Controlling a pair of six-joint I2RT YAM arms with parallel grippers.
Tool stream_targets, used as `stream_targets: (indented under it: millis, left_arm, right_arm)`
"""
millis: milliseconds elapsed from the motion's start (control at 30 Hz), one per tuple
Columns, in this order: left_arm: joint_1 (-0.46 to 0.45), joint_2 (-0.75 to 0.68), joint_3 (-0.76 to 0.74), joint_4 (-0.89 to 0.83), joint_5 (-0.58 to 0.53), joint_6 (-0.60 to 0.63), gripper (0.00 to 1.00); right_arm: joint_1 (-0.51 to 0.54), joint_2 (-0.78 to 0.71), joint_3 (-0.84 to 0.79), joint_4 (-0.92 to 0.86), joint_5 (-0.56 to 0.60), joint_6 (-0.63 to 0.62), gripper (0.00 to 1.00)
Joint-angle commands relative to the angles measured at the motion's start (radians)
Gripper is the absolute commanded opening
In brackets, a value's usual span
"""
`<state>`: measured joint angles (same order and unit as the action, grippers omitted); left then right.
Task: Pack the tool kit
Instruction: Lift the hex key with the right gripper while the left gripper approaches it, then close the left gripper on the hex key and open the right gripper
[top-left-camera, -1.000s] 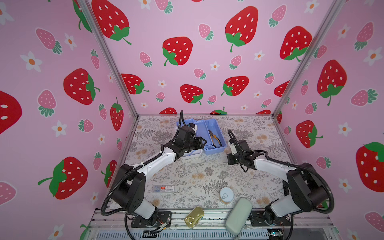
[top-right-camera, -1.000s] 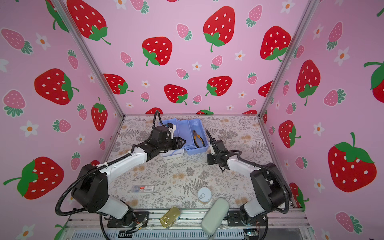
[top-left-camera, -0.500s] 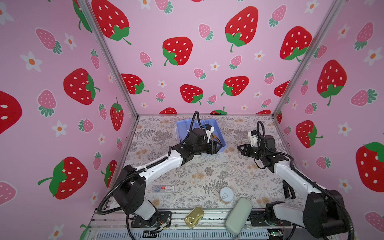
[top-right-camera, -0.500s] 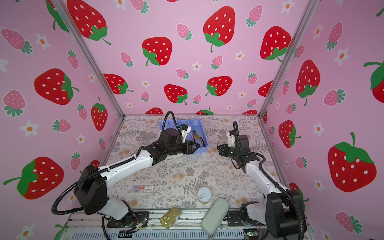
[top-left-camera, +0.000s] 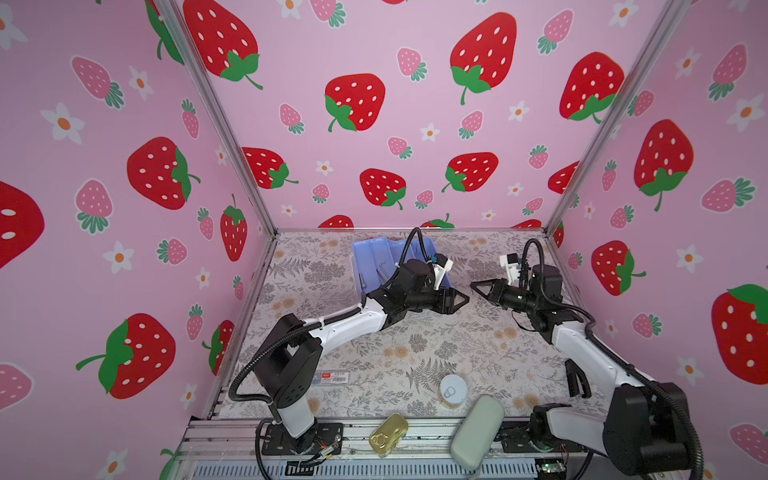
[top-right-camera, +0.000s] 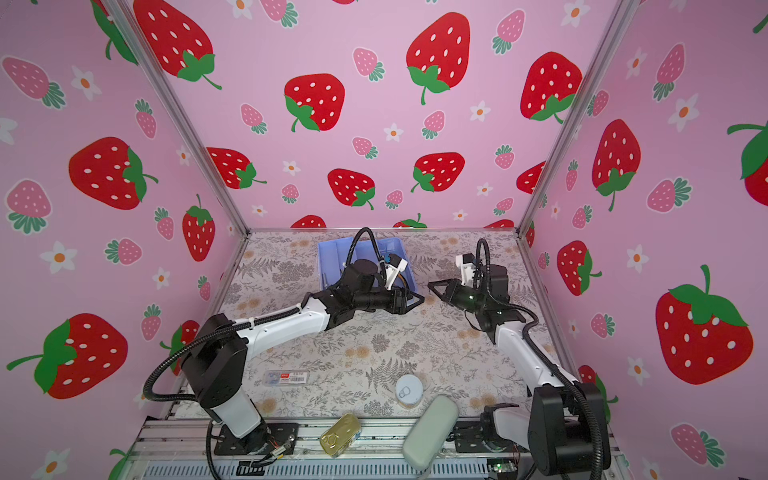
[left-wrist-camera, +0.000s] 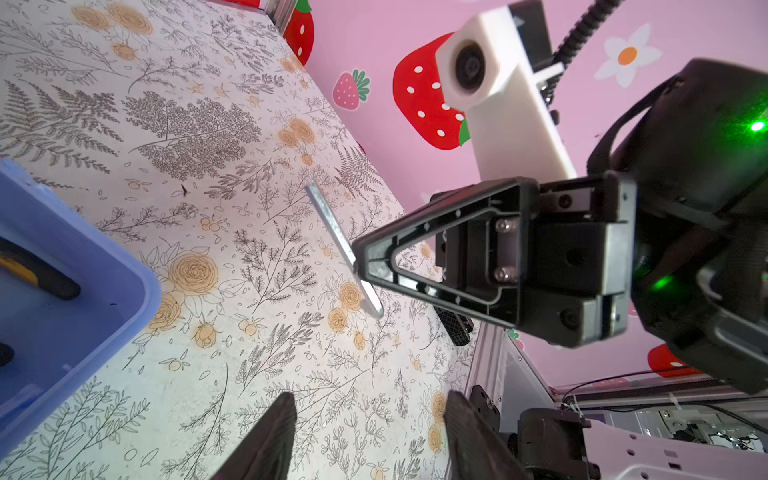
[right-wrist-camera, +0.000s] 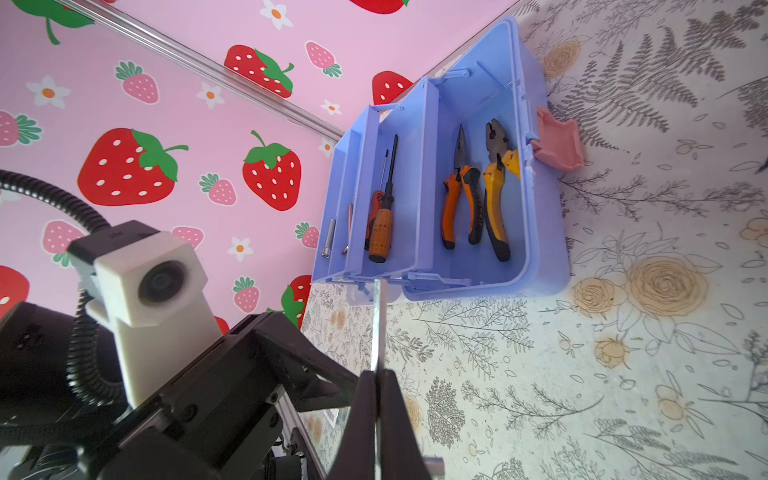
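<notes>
The tool kit stands open at the back centre, with its blue trays stepped out. In the right wrist view the tool kit holds two pliers and screwdrivers, and its pink latch hangs off the side. My right gripper is shut on a thin metal hex key, held above the mat. My left gripper is open with nothing between its fingers. The two grippers point tip to tip, a short gap apart, just in front of the kit's right corner.
A flat clear case with a red label lies near the left arm's base. A white round tin stands on the mat at the front. A gold tin and a grey-green oblong case rest on the front rail.
My left gripper has left the kit, swung right and opened. My right arm has pulled back to the right and turned its tip towards the left gripper, still shut.
</notes>
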<state>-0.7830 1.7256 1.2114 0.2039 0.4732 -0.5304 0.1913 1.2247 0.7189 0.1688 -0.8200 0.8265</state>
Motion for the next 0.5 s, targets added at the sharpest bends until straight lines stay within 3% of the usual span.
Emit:
stream_targets:
  millis: [0, 100, 200, 467]
  left_arm:
    - [-0.005, 0.006, 0.053, 0.052, 0.027, -0.012, 0.60]
    - [-0.017, 0.012, 0.065, 0.046, 0.003, 0.001, 0.60]
    - [-0.037, 0.028, 0.095, 0.015, -0.031, 0.032, 0.52]
    - [-0.082, 0.092, 0.190, -0.073, -0.115, 0.067, 0.42]
  right_arm:
    - [-0.012, -0.007, 0.012, 0.046, -0.051, 0.043, 0.00]
    - [-0.012, -0.009, -0.010, 0.116, -0.075, 0.107, 0.00]
    - [-0.012, -0.008, -0.024, 0.150, -0.096, 0.140, 0.00]
    - [-0.012, -0.034, -0.042, 0.149, -0.121, 0.134, 0.00]
